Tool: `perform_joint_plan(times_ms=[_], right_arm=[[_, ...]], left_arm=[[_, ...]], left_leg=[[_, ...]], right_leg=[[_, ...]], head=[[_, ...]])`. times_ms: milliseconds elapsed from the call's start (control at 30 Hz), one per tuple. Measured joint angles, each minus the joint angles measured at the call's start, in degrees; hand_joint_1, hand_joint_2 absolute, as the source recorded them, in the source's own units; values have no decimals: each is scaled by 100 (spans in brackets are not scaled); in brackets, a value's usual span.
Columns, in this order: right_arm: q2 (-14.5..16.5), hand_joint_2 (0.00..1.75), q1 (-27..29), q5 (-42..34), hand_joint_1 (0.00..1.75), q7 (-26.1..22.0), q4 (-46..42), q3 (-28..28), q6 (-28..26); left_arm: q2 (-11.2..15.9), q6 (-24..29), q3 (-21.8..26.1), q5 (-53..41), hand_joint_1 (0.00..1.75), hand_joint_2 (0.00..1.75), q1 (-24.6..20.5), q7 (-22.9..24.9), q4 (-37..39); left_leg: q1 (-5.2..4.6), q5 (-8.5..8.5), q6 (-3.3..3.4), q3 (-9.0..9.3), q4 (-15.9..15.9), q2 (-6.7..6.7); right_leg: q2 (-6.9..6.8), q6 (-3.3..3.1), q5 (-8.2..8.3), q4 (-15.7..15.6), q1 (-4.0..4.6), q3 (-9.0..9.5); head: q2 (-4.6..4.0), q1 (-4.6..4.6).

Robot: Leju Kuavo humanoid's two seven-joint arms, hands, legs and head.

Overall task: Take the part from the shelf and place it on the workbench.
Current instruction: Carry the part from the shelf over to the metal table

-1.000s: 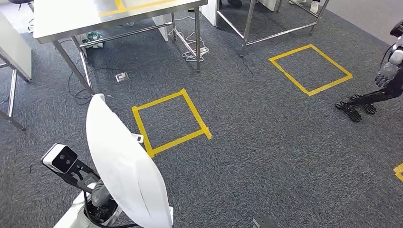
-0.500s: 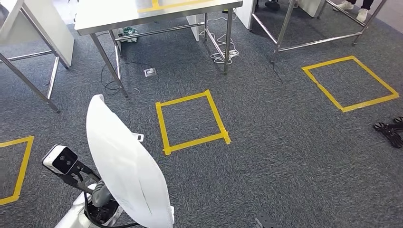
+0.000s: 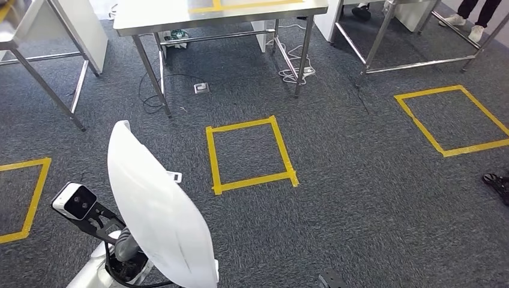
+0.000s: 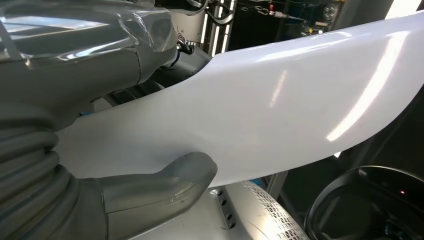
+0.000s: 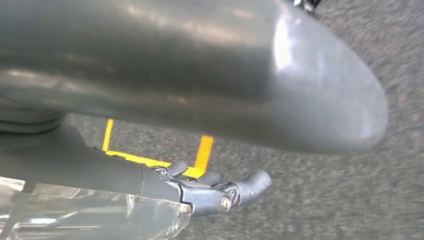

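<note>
Large glossy white curved panel [image 3: 157,210], apparently stiff, thin and slippery, clamped at its lower edge by the left robot hand [image 4: 75,150]; right robot hand [image 5: 210,192] hangs empty, fingers loosely extended.

No text, label, brand or number can be read in any view. The only markings are yellow tape squares [image 3: 251,155] on the grey carpet [image 3: 360,210] and yellow tape on the steel workbench [image 3: 168,18], none bearing letters.
</note>
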Motion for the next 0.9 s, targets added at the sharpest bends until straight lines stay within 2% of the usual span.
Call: perform_joint_plan(times_ms=[67,100,133,167,200,233,267,300,333,400,467,500,567,600,633,667,700,733,767,800,833,900], right_arm=[[-8,0,14,-15,0,-9,1,-22,-10],[-13,0,29,-16,0,-20,2,-30,-11],[-21,0,45,-9,0,-37,2,-33,6],[-36,0,55,4,0,-59,2,-34,45],[-56,0,55,22,0,-80,2,-34,102],[-80,0,49,36,0,-97,2,-34,163],[-105,0,39,44,0,-106,3,-34,213],[-125,0,30,47,0,-110,3,-34,245],[-140,0,25,48,0,-112,4,-34,266],[-157,0,17,48,0,-113,4,-34,289],[-164,0,14,48,0,-113,3,-34,302],[-169,0,11,48,0,-113,3,-34,305],[-177,0,11,48,0,-115,4,-34,308],[-178,0,15,48,0,-120,5,-34,311],[-178,0,20,48,0,-128,5,-34,314],[-178,0,27,48,0,-138,7,-34,318],[-177,0,31,48,0,-149,8,-34,322],[-173,0,35,47,0,-160,8,-34,324],[-150,0,38,40,0,-170,9,-34,323],[-133,0,38,25,0,-177,12,-39,311],[-107,0,40,9,0,-180,15,-46,290],[-60,0,57,-10,0,-187,22,-61,228]], left_arm=[[-19,-8,-9,-5,175,175,-24,0,7],[-22,-8,-14,-9,175,175,-27,0,14],[-24,-7,-19,-17,175,175,-26,0,21],[-26,-4,-22,-23,175,175,-27,0,27],[-29,1,-25,-29,175,175,-29,0,31],[-33,6,-27,-34,175,175,-33,0,32],[-38,13,-28,-37,175,175,-40,0,32],[-42,19,-31,-39,175,175,-47,0,33],[-45,22,-36,-40,175,175,-54,0,33],[-49,27,-46,-41,175,175,-60,0,34],[-50,27,-51,-41,175,175,-67,0,33],[-51,26,-53,-41,175,175,-73,0,33],[-50,26,-60,-40,175,175,-80,0,34],[-49,26,-68,-40,175,175,-78,0,40],[-47,26,-78,-40,175,175,-76,0,46],[-46,26,-86,-40,175,175,-76,0,53],[-45,26,-92,-40,175,175,-76,0,59],[-44,25,-95,-40,175,175,-78,0,60],[-40,22,-96,-40,175,175,-78,-1,61],[-35,18,-96,-39,175,175,-80,-1,61],[-29,13,-96,-39,175,175,-82,-2,60],[-16,4,-96,-39,175,175,-70,-2,60]], left_leg=[[1,-7,20,29,-22,-45],[1,-19,19,32,-20,-76],[2,-34,15,41,-18,-106],[4,-51,4,58,-14,-135],[8,-76,-15,82,-6,-158],[7,-108,-42,105,12,-177],[-6,-151,-77,116,41,-194],[-20,-190,-109,121,69,-206],[-32,-222,-136,120,91,-215],[-20,-267,-175,125,104,-220],[7,-364,-225,85,242,-179],[17,-469,-256,-23,472,-144],[33,-738,-305,-457,1251,-76],[41,-821,-314,-710,1632,-60],[45,-805,-309,-896,1854,-51],[42,-658,-285,-966,1834,-47],[31,-410,-240,-920,1585,-46],[5,-113,-165,-786,1169,-41],[-29,93,-76,-639,791,-19],[-74,196,10,-507,489,6],[-122,191,81,-409,289,29],[-177,61,160,-231,63,35]], right_leg=[[77,-28,-271,751,-14,-398],[90,-16,-356,1081,-18,-599],[95,20,-358,1233,-26,-719],[97,76,-263,1147,-37,-718],[96,142,-92,832,-53,-595],[99,203,107,387,-77,-402],[105,221,257,5,-85,-218],[110,199,351,-260,-89,-87],[115,152,380,-383,-81,-24],[118,38,358,-387,-69,-2],[121,-42,317,-397,-83,59],[122,-81,289,-402,-92,101],[121,-149,219,-403,-71,171],[121,-164,181,-402,-56,205],[121,-171,139,-402,-40,248],[122,-171,91,-403,-23,307],[123,-171,38,-406,-4,382],[123,-174,-19,-417,8,448],[120,-168,-74,-435,16,515],[117,-153,-115,-464,10,562],[107,-128,-144,-508,-4,594],[69,-18,-90,-522,-17,684]], head=[[0,14],[0,18],[0,18],[0,18],[0,18],[0,19],[0,22],[0,20],[0,19],[0,13],[0,7],[0,3],[0,-8],[0,-6],[0,-8],[0,-8],[0,-7],[0,-8],[0,9],[0,22],[0,26],[0,20]])
